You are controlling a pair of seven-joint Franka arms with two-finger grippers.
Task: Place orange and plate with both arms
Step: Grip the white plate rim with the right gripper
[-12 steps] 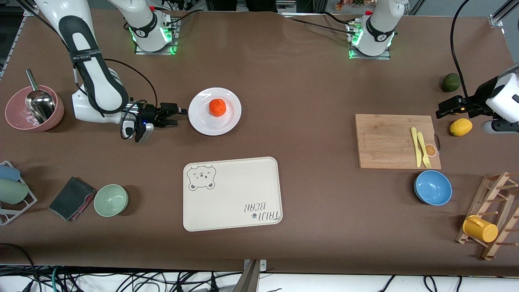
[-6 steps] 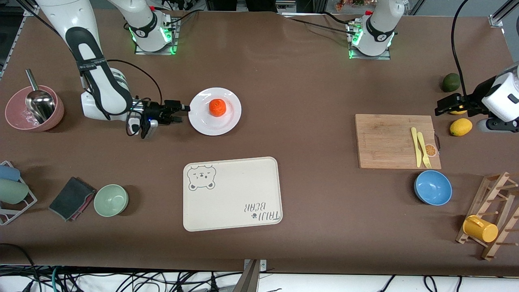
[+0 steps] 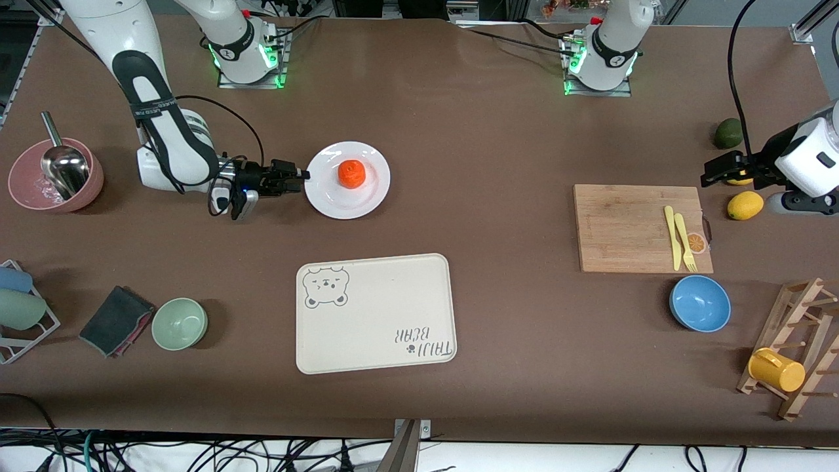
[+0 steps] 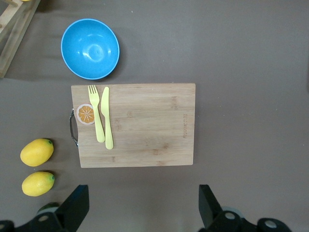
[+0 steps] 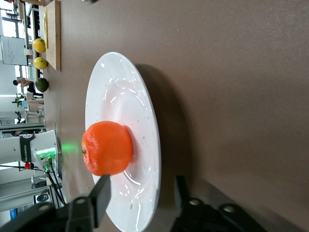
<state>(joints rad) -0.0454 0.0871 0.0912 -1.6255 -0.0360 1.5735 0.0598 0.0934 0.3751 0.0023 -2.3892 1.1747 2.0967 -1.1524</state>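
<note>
The orange point(image 3: 352, 174) sat in the middle of the white plate point(image 3: 373, 193), farther from the front camera than the bear-print tray point(image 3: 387, 301). The right gripper point(image 3: 303, 175) lay low at the plate's rim on the right arm's end, one finger point(image 5: 101, 197) above the rim and one below, not yet pinching it. The left gripper point(image 3: 709, 178) waited with fingers spread wide over the two lemons point(image 4: 36, 152) beside the cutting board point(image 3: 629, 223).

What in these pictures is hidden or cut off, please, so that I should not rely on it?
- Right pincer, right wrist view: fingertips straddle the plate rim; actual contact unclear.
- Left pincer, left wrist view: the frame's edge cuts off everything but the fingertips.
- Avocado, left wrist view: mostly hidden by a finger.
- Second lemon, front view: largely covered by the left pincer.
</note>
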